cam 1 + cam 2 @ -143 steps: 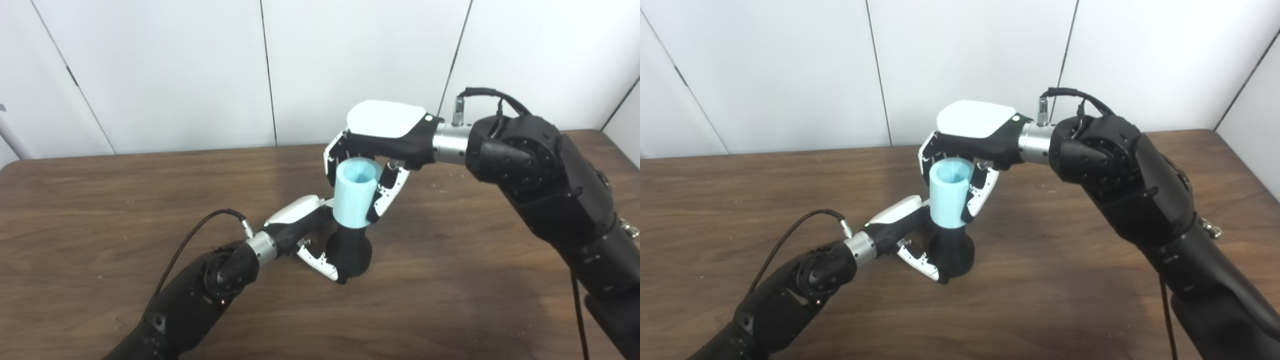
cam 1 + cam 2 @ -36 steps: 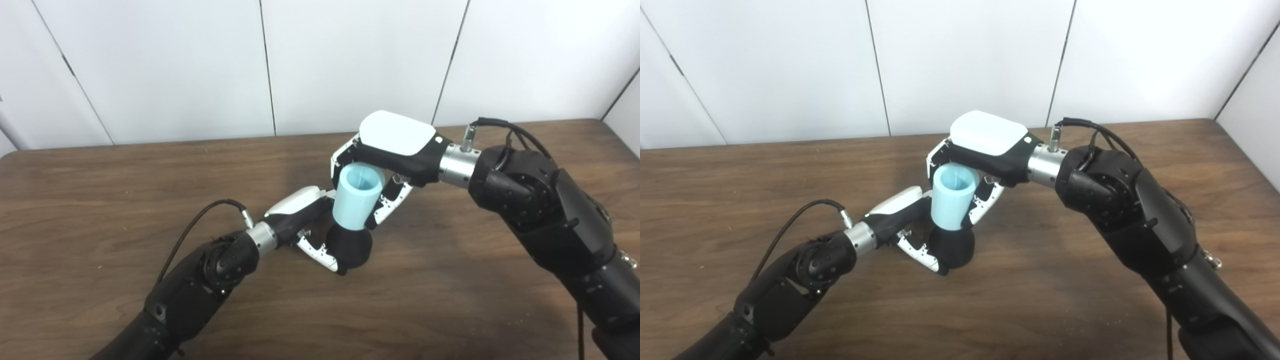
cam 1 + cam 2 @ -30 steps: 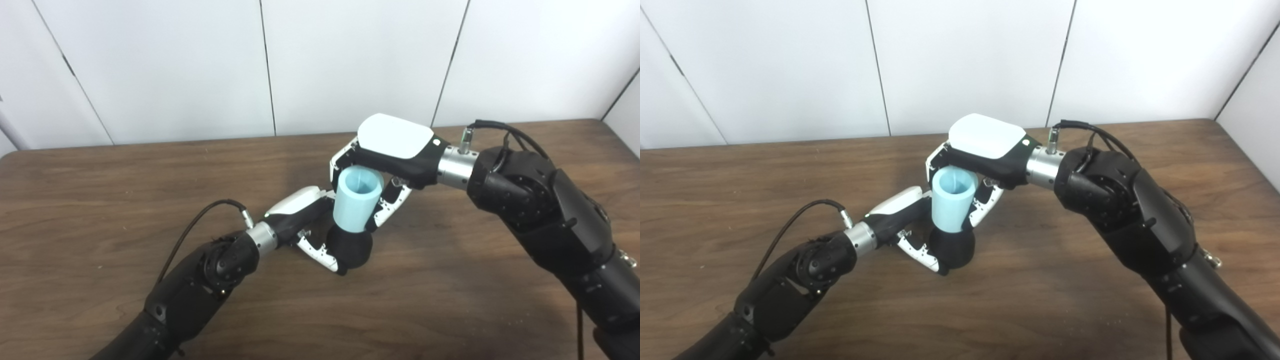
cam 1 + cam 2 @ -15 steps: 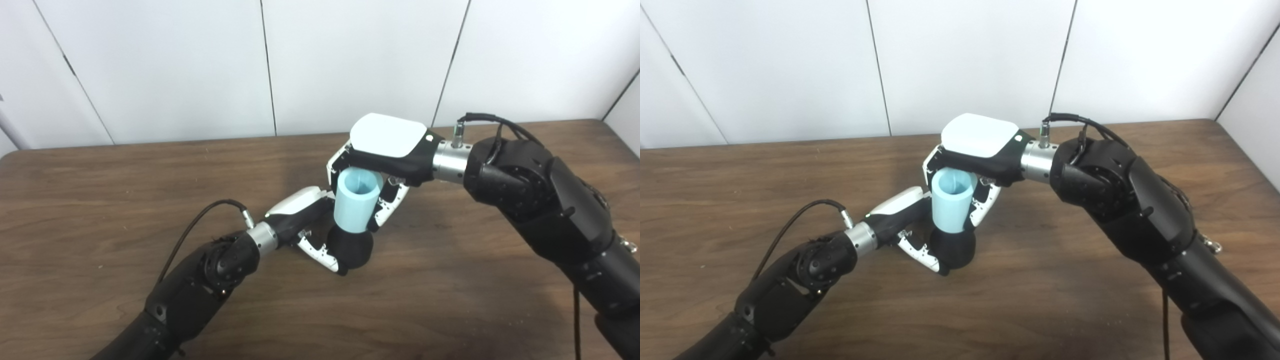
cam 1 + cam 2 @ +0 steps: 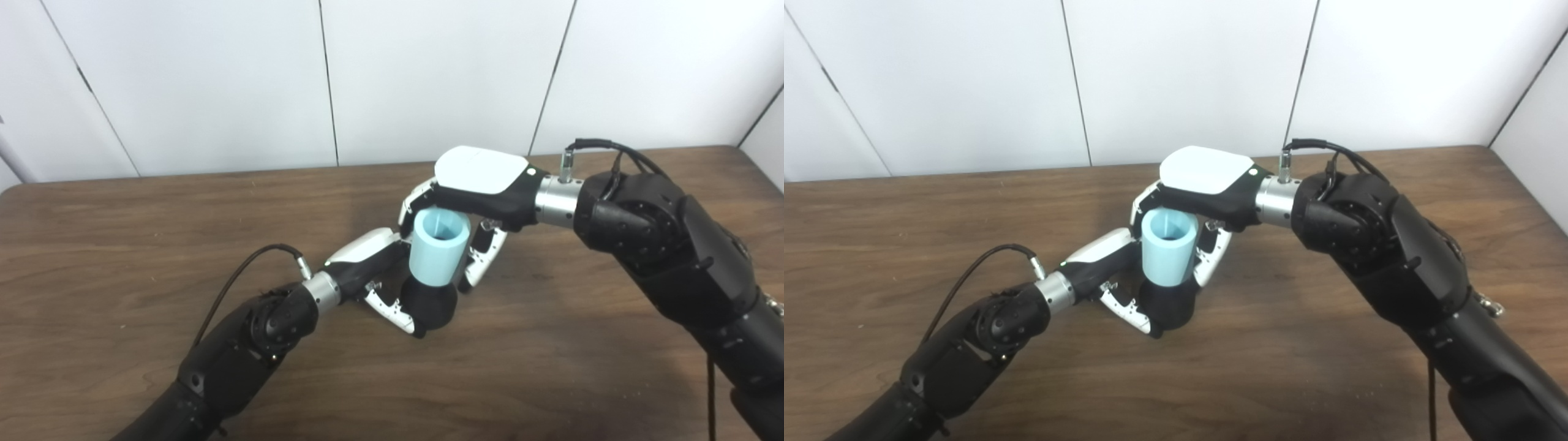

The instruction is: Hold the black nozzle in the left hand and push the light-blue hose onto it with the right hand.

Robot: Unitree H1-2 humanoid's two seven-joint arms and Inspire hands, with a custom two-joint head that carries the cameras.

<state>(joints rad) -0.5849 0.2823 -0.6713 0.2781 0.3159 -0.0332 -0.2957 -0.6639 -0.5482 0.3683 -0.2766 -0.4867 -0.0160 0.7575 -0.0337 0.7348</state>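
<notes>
Hose (image 5: pixel 438 254) and nozzle (image 5: pixel 430 304) meet above your table (image 5: pixel 122 245): your right hand (image 5: pixel 474 187) wraps its fingers round the upright blue hose, your left hand (image 5: pixel 373 275) grips the black nozzle beneath, touching it.

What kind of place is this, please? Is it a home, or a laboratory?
Probably a robot test lab, not a home. A bare wooden table stands against plain white wall panels, and the only items are a hose and nozzle held by robot hands.
</notes>
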